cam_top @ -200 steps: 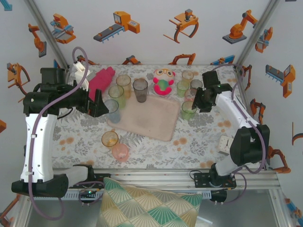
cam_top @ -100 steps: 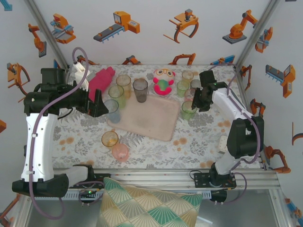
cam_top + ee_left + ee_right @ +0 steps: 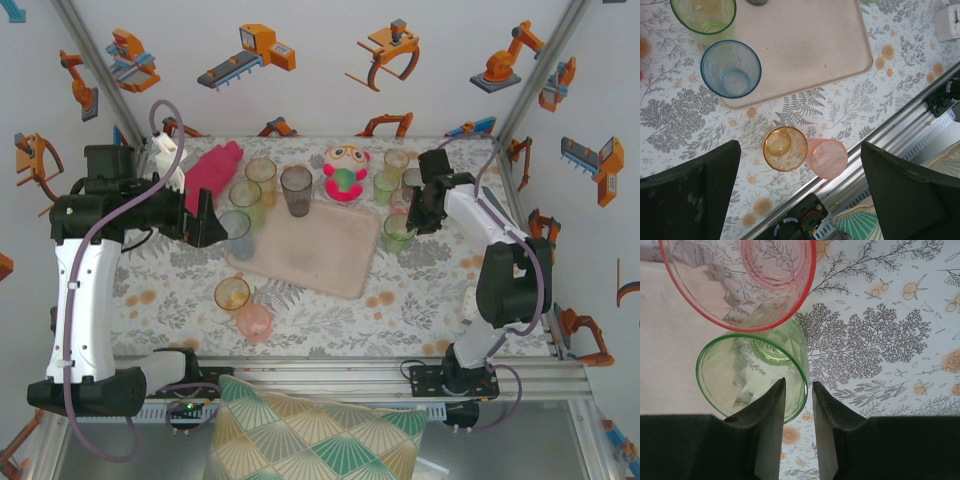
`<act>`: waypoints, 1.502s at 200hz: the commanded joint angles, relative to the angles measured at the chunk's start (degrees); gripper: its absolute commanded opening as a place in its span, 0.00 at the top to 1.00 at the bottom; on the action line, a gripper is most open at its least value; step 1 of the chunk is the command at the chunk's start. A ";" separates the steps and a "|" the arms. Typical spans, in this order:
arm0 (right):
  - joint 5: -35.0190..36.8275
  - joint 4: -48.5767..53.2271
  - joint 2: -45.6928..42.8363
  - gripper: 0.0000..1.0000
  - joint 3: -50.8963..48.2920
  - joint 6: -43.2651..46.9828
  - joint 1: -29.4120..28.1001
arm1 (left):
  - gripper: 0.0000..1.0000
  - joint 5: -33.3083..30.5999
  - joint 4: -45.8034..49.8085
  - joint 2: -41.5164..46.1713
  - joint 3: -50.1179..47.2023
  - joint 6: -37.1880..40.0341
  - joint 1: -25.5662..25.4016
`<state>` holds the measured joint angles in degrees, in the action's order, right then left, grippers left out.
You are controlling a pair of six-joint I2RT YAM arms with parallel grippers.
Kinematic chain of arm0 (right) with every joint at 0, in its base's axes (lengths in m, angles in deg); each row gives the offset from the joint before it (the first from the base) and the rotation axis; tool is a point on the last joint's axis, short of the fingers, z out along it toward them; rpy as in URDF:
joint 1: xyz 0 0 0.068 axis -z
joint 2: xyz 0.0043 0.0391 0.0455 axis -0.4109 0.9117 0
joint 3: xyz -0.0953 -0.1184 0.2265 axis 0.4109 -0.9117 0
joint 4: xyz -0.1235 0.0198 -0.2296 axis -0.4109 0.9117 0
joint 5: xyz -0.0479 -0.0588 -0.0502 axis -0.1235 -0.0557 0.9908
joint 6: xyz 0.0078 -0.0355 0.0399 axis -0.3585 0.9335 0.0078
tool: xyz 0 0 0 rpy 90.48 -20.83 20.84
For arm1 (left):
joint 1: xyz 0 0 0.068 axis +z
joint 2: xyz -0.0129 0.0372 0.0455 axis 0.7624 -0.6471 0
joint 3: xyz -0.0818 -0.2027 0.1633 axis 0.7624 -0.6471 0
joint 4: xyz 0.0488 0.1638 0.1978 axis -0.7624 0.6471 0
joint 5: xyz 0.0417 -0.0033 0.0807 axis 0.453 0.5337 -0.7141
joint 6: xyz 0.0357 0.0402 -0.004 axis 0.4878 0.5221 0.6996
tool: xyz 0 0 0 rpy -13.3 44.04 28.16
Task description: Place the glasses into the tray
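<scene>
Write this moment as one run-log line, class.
left pincer: open, empty | right pincer: astride green glass rim, grip unclear | tray: beside green glass

Left arm (image 3: 75,290) and right arm (image 3: 492,226): white shells, chunky black joints, a purple cable (image 3: 153,118) looping along each. Left hand (image 3: 801,165) and right hand (image 3: 799,390) have matte black fingers, left's kinda scuffed.

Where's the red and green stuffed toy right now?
Top view: the plush toy sits just beyond the tray's far edge, between a grey glass and a green glass.
</scene>
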<state>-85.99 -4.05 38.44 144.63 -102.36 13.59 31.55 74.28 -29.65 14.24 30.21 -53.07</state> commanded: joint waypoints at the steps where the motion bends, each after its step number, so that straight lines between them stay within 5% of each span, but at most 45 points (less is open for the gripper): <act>1: 1.02 -0.07 1.58 0.71 2.09 0.99 0.30 | 0.03 1.68 -0.11 0.31 0.00 -0.42 0.42; 170: 2.12 1.35 2.15 0.95 3.05 1.67 0.17 | 0.03 2.05 -0.42 0.09 -0.08 -0.54 0.50; 300: 2.07 4.54 -4.22 0.97 2.79 1.48 -1.13 | 0.03 1.92 -0.42 -0.22 0.75 -0.77 0.59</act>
<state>-84.48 -1.30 37.46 146.46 -101.26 13.41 32.25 74.26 -29.69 14.24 29.90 -52.94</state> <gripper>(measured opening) 0.037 0.972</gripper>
